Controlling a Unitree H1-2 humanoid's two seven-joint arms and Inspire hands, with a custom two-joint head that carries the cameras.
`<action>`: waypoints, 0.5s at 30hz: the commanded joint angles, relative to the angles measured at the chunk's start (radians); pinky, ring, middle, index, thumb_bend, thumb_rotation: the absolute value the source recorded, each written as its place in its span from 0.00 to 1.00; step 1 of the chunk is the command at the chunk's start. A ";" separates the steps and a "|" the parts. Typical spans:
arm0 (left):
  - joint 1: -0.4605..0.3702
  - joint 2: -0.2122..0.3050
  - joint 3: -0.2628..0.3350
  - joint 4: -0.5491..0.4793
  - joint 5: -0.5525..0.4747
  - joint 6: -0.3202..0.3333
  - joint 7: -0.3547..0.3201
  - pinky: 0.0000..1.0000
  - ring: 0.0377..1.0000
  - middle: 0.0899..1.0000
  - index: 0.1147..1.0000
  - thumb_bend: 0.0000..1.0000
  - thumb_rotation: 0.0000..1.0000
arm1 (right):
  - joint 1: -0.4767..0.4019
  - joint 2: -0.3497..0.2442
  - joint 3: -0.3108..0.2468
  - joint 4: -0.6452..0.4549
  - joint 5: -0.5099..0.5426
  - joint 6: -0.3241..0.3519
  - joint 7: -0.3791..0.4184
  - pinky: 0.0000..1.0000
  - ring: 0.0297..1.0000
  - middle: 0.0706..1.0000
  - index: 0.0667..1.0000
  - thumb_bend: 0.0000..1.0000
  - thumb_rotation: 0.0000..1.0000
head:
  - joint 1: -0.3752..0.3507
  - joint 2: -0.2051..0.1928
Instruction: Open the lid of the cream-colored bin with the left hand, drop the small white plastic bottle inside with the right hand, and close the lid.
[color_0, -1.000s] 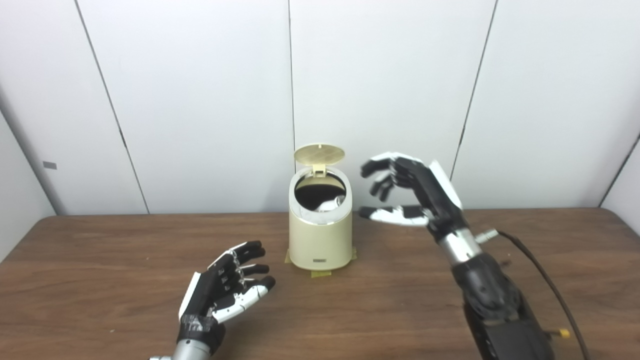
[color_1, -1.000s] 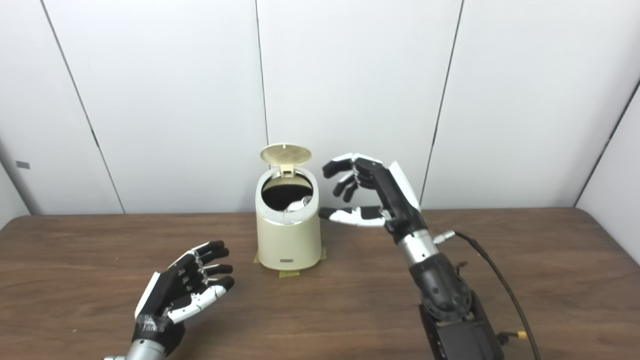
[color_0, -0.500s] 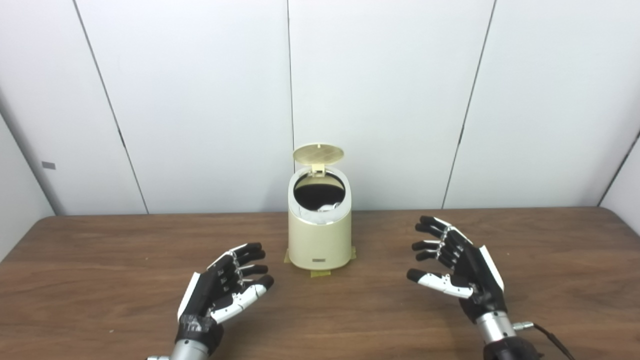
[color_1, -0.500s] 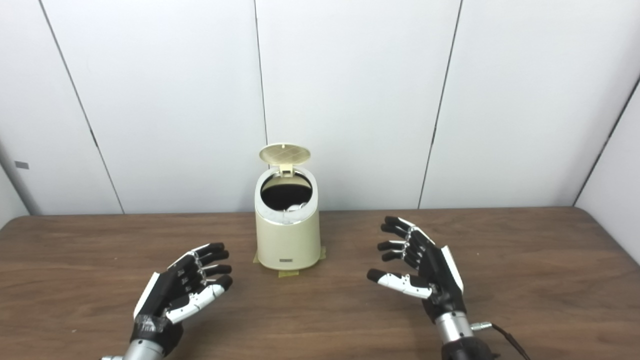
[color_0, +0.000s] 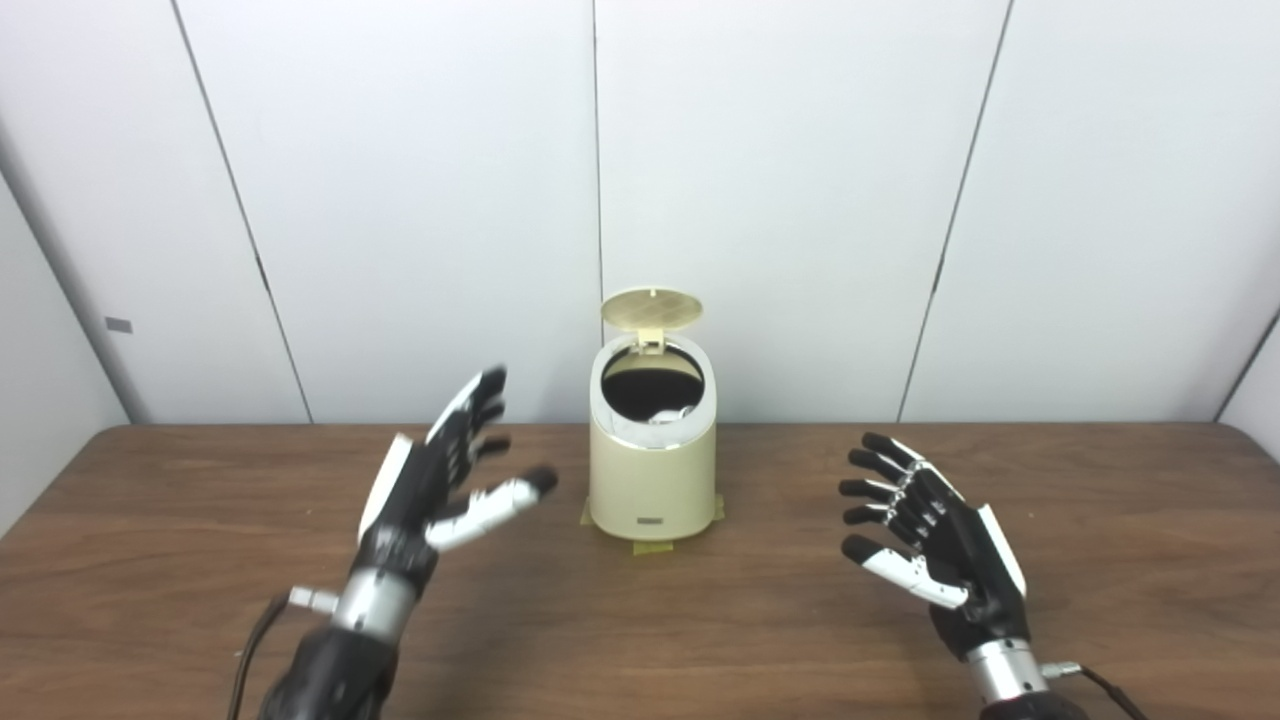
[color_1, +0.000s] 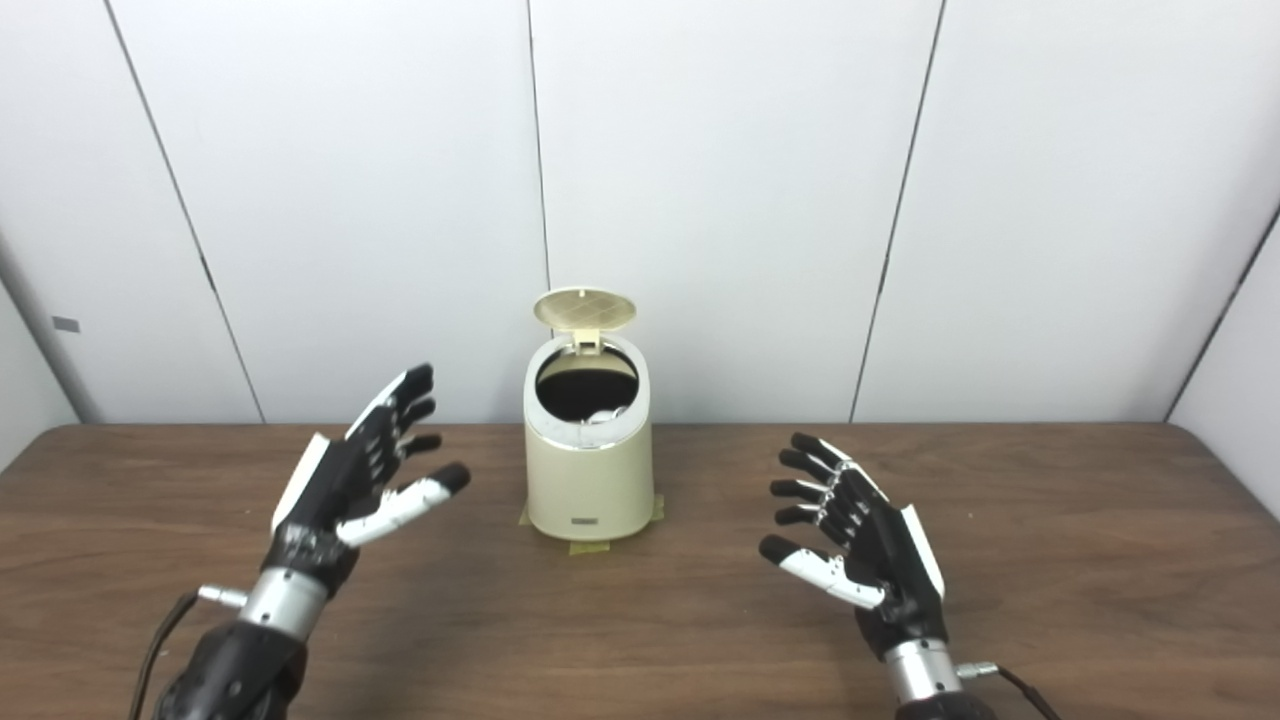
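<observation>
Dark wood-grain table (color_0: 800, 620) with one bin standing on it.

The table fills the lower part of the frame, its far edge meeting the white wall panels. A cream-colored bin (color_0: 652, 480) stands upright at centre, toward the far edge, its lid (color_0: 652, 306) tipped up. Yellowish tape tabs (color_0: 655, 547) stick out from under its base onto the wood.
</observation>
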 joint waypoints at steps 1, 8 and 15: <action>-0.088 0.001 -0.004 0.014 0.007 0.016 0.004 0.87 0.96 0.98 0.98 1.00 0.45 | -0.018 0.002 -0.005 -0.025 0.013 -0.018 0.003 0.56 0.68 0.78 0.80 0.86 0.30 | 0.000 0.001; -0.233 0.007 -0.034 0.140 0.043 0.001 0.005 0.94 1.00 1.00 0.98 0.96 0.38 | -0.018 0.006 -0.002 -0.035 0.016 -0.011 0.007 0.55 0.67 0.77 0.79 0.84 0.27 | -0.006 -0.002; -0.335 0.004 -0.093 0.239 0.134 0.007 0.013 0.97 1.00 1.00 1.00 0.97 0.38 | -0.014 0.010 0.000 -0.061 0.000 0.009 -0.005 0.54 0.66 0.77 0.78 0.84 0.27 | -0.013 -0.002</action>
